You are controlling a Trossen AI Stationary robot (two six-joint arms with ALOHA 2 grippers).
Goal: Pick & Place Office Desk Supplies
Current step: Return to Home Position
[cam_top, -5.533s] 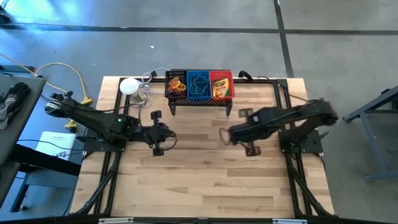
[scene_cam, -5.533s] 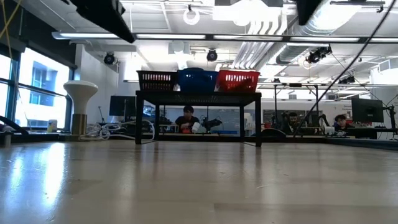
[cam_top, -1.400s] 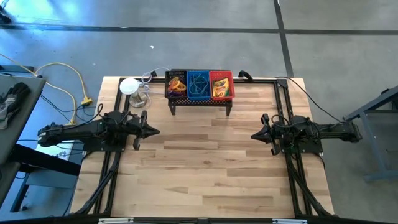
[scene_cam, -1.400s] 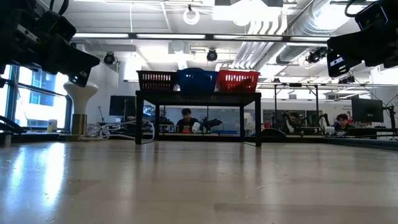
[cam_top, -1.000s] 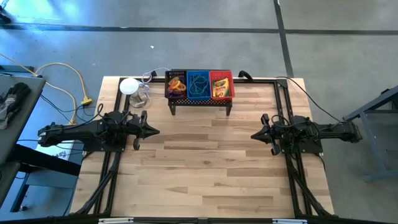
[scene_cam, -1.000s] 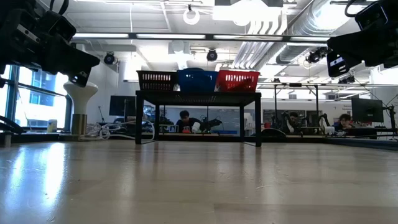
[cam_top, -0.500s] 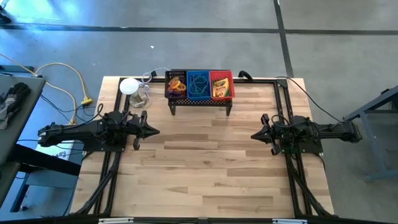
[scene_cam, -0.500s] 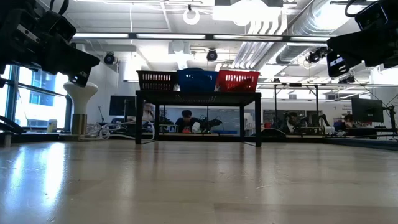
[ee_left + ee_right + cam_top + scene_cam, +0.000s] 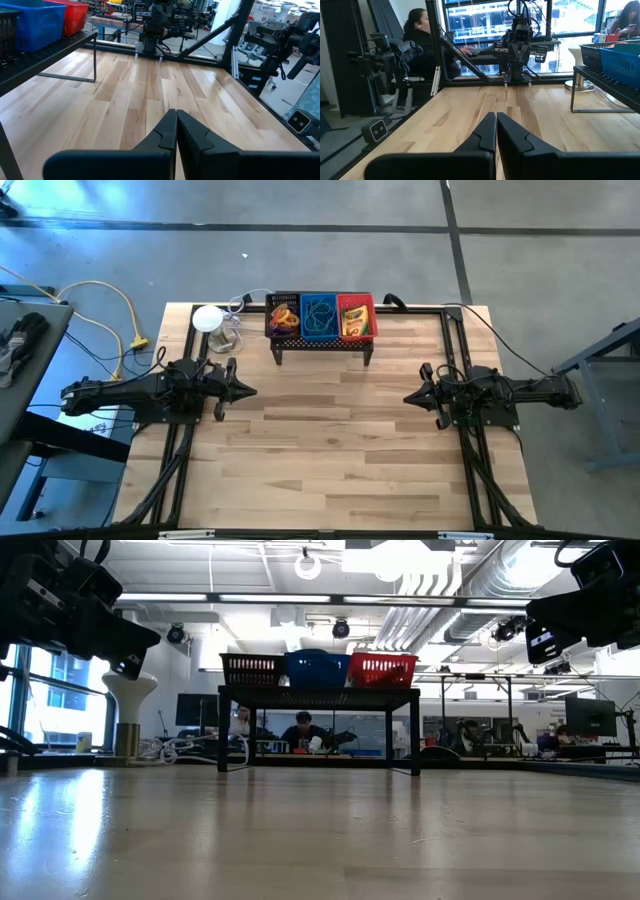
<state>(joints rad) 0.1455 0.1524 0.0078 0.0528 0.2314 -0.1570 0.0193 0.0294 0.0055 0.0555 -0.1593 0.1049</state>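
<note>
Left gripper [image 9: 248, 391]: parked low over the left side of the table [image 9: 330, 465], fingers pressed together, nothing between them. Right gripper [image 9: 408, 397]: mirrored on the right side, likewise closed and empty. Both pointed inward, facing each other, well apart from the stand [image 9: 320, 347]. Reads as a rest pose: folded back, probably to leave the boards free and keep off the stored goods. Closed fingers fit a job with nothing left to carry.

Along the stand's top, touching side by side:
- black tray [image 9: 272, 316] nearest the left arm
- blue tray [image 9: 320, 300] in the middle
- red tray [image 9: 371, 318] nearest the right arm

Orange and purple rings [image 9: 284, 314] in the black one, thin teal-green loops [image 9: 320, 318] in the blue, yellow box [image 9: 353, 322] in the red. Sorted by kind and raised off the table; likely the intended end state. No supplies loose on the wood. White round-topped object [image 9: 207, 318] just beside the stand on the left arm's side, outside the job.

Against 5.5 s back: then, both arms out toward the table's middle, just in front of the stand; now drawn back to the sides. Against 1.4 s back: no change in either arm. Trays and contents the same throughout.
</note>
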